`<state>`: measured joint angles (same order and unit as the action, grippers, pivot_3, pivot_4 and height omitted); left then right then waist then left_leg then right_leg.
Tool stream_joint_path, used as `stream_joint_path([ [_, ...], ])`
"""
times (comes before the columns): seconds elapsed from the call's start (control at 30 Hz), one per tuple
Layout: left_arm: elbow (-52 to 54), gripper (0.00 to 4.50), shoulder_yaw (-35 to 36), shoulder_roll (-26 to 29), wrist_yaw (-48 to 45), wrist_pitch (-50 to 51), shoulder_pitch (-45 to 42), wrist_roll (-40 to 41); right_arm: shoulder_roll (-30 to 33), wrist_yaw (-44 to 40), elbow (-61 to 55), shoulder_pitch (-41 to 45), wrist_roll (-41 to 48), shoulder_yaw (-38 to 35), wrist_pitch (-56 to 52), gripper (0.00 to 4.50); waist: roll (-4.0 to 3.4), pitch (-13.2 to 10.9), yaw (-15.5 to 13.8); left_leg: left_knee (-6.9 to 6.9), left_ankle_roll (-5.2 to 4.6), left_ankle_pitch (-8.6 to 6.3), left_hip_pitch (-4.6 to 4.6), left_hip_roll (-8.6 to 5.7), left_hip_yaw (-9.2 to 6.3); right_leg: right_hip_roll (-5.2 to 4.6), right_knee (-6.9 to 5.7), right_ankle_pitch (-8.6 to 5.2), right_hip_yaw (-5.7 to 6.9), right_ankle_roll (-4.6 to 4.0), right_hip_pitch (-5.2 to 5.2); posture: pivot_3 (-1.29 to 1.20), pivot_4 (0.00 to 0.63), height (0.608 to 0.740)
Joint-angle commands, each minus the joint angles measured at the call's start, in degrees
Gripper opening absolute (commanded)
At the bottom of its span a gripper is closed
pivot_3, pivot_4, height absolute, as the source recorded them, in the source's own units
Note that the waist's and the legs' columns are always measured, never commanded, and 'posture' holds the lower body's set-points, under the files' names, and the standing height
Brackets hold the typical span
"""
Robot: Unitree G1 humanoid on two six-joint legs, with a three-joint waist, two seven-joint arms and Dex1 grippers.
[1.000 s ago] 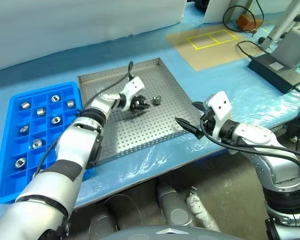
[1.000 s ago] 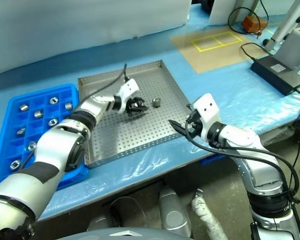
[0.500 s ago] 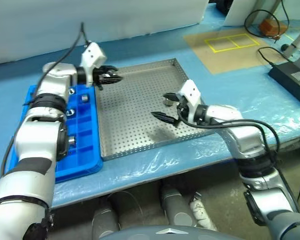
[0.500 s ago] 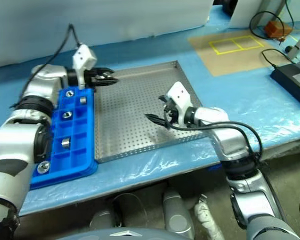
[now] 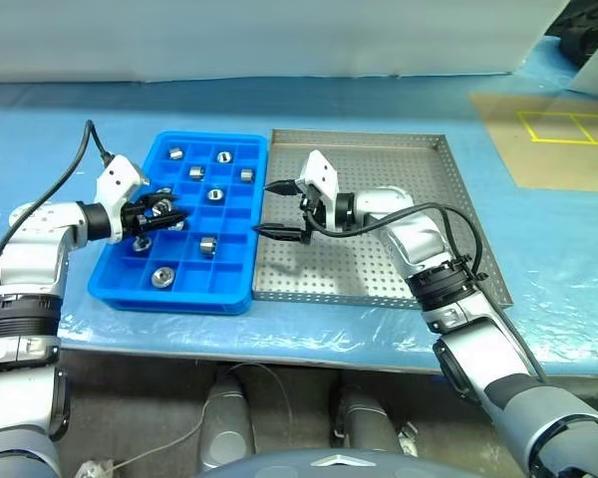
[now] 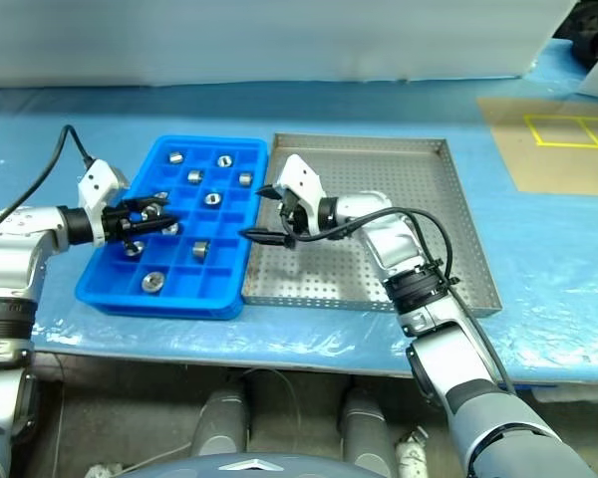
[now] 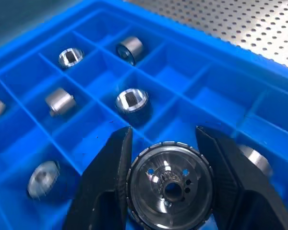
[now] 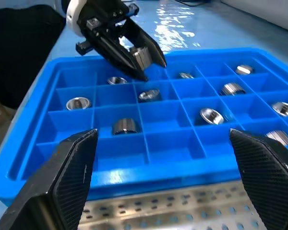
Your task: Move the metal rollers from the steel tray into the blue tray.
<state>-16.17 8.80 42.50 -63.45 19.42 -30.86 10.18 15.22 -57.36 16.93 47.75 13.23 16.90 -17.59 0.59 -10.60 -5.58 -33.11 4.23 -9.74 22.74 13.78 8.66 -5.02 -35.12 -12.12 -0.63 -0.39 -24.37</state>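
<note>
Blue table cover (image 5: 538, 259); shiny holed roller (image 7: 170, 178) (pinched) over blue tray (image 5: 241, 284).

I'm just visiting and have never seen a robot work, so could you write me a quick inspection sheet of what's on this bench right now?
Surface: blue-covered table, film wrinkled along the front edge.
Job's things: steel tray, no rollers seen on its visible floor; blue tray beside it, rollers in several compartments.
Clutter: tan mat with yellow tape at the far right.
Grippers: left gripper shut on a roller above the blue tray; right gripper open, empty, at the trays' shared edge.
Cables: black cable along the left arm, another on the right arm.
Surroundings: white panel behind the table.
</note>
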Motion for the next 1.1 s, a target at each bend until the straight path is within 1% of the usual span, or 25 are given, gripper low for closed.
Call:
stream_joint_path([
  [0.03,3.9,1.74,0.3,-1.7,3.3,1.5,-1.5,2.1,-0.6,-1.5,0.7,1.2,-0.3,-0.7,2.2,4.5,0.0,0.0,-0.3,0.02,0.07,0.08,0.01,0.0,0.0,-0.06,-0.1,-0.01,0.1,0.0,0.0,0.03,0.15,0.74],
  [0.17,-0.2,1.74,-2.2,-5.1,5.2,0.7,-5.8,1.7,-0.7,-1.5,0.2,0.6,-0.8,-1.0,1.9,4.5,0.0,0.0,-0.2,0.05,0.35,0.4,0.0,0.02,-0.07,-0.1,-0.43,-0.01,0.24,0.01,0.0,-0.01,0.15,0.74],
  [0.33,-7.6,1.74,-5.5,-7.5,4.1,-1.7,-10.5,0.6,0.7,-0.2,-2.9,-1.6,-1.0,-2.0,0.2,4.5,0.01,0.0,0.4,0.19,0.84,0.72,-0.12,0.1,-0.19,-0.05,-0.6,-0.01,0.25,0.03,-0.03,-0.08,0.15,0.74],
  [0.57,-18.8,1.74,-8.6,-10.0,2.7,-5.9,-15.0,-0.9,3.1,2.6,-8.5,-5.3,-0.7,-3.4,-3.0,4.5,0.02,0.0,1.7,0.39,0.94,0.88,-0.09,0.08,-0.2,0.07,-0.5,0.0,0.26,0.05,-0.07,-0.16,0.15,0.74],
  [0.8,-20.7,1.74,-10.7,-12.5,0.4,-6.7,-15.3,-1.1,3.9,4.9,-11.2,-7.1,-1.0,-4.2,-4.6,4.5,0.02,0.0,2.0,0.42,0.77,0.79,-0.11,0.09,-0.21,0.07,-0.44,0.0,0.25,0.05,-0.07,-0.21,0.15,0.74],
  [1.0,-25.0,1.74,-11.3,-13.0,0.1,-7.5,-17.2,-2.1,4.7,5.9,-13.3,-8.5,-0.7,-4.5,-5.9,4.5,0.03,0.0,1.8,0.39,0.76,0.79,-0.09,-0.01,-0.2,0.05,-0.45,0.0,0.25,0.05,-0.05,-0.23,0.15,0.74],
  [1.07,-25.6,2.47,-10.9,-13.2,-1.0,-6.4,-17.8,-1.4,5.0,6.1,-13.8,-8.8,-0.5,-4.5,-6.2,4.5,0.03,0.0,1.8,0.37,0.75,0.8,-0.1,-0.01,-0.19,0.05,-0.47,0.0,0.23,0.05,-0.05,-0.23,0.15,0.74],
  [1.1,-25.7,2.69,-10.7,-13.3,-0.8,-6.4,-18.1,-1.3,5.1,6.2,-14.1,-8.9,-0.5,-4.6,-6.4,4.5,0.03,0.0,1.8,0.37,0.75,0.8,-0.12,0.0,-0.19,0.05,-0.48,0.0,0.23,0.05,-0.05,-0.23,0.15,0.74],
])
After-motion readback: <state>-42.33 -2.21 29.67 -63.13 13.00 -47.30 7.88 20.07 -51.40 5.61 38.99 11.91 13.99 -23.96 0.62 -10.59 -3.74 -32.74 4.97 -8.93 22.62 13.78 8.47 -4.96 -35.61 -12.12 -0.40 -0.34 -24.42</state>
